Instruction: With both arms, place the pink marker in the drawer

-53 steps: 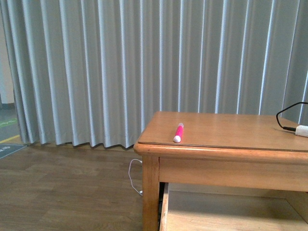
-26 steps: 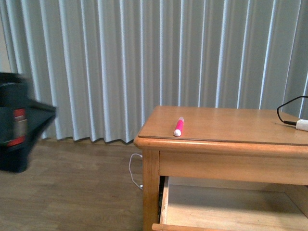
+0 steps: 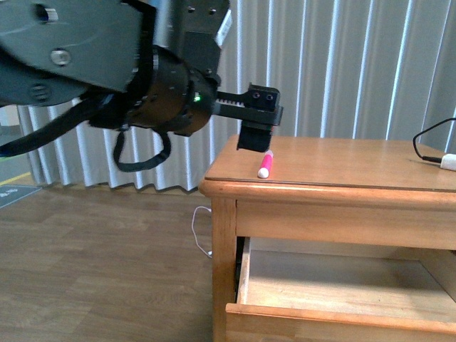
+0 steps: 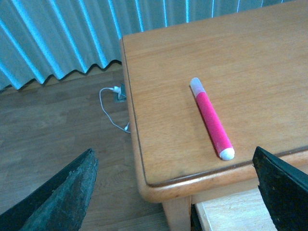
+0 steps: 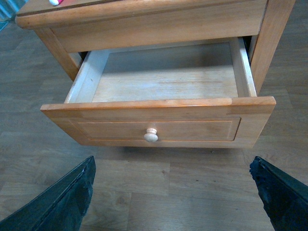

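The pink marker [image 3: 265,164] lies on the wooden cabinet top near its front left corner, white end toward the front edge. My left gripper [image 3: 255,139] hovers just above and in front of it, open. In the left wrist view the marker [image 4: 211,120] lies ahead of the left gripper [image 4: 173,149], between the lines of its wide-apart fingers and untouched. The drawer [image 3: 342,320] stands pulled out under the top, its pale wood inside bare. In the right wrist view my open right gripper [image 5: 172,161] hangs over the floor in front of the drawer front [image 5: 192,129] and its round knob [image 5: 151,135].
A white plug on a black cable [image 3: 447,160] lies at the cabinet top's right edge. A thin white cable [image 3: 196,249] trails on the wood floor beside the cabinet's left leg. Grey curtains [image 3: 342,64] hang behind.
My left arm has swung in from the left and now reaches over the marker. The front view has shifted, and more of the open drawer shows.
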### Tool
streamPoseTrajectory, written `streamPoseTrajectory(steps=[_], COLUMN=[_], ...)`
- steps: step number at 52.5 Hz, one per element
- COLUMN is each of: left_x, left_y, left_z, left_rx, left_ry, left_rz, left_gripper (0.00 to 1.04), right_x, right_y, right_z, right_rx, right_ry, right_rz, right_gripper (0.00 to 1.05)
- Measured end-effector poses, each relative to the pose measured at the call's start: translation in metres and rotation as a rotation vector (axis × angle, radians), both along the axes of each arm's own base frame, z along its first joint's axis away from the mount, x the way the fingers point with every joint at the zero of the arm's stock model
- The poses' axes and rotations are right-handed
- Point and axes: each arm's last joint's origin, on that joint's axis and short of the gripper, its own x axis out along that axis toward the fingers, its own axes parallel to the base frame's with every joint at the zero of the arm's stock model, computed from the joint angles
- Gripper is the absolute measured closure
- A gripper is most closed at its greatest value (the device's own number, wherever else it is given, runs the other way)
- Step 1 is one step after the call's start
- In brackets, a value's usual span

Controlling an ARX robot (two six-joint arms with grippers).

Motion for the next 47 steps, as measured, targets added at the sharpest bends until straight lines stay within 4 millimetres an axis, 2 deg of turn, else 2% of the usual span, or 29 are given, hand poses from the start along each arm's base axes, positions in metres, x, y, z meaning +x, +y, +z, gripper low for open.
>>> streamPoseTrajectory(steps=[12, 16, 31, 47], left_x=[0.055, 0.064, 0.082, 0.082], left_y=[-0.03, -0.035, -0.057, -0.069], left_z=[-0.015, -0.015, -0.025, -0.032], left_rx=[0.015, 0.013, 0.002, 0.03], left_ry=[0.099, 0.118, 0.188, 0.242], left_rz=[0.027, 0.028, 0.003, -0.023], left_gripper=[0.06, 0.06, 0.06, 0.06], right_x=[0.0, 0.0, 0.0, 0.0], right_y=[0.0, 0.0, 0.0, 0.0], right_z=[0.0, 0.0, 0.0, 0.0], right_rx=[0.0, 0.0, 0.0, 0.0], right_ry=[0.0, 0.0, 0.0, 0.0], right_rz=[0.0, 0.0, 0.0, 0.0], right_gripper=[0.09, 0.09, 0.09, 0.09])
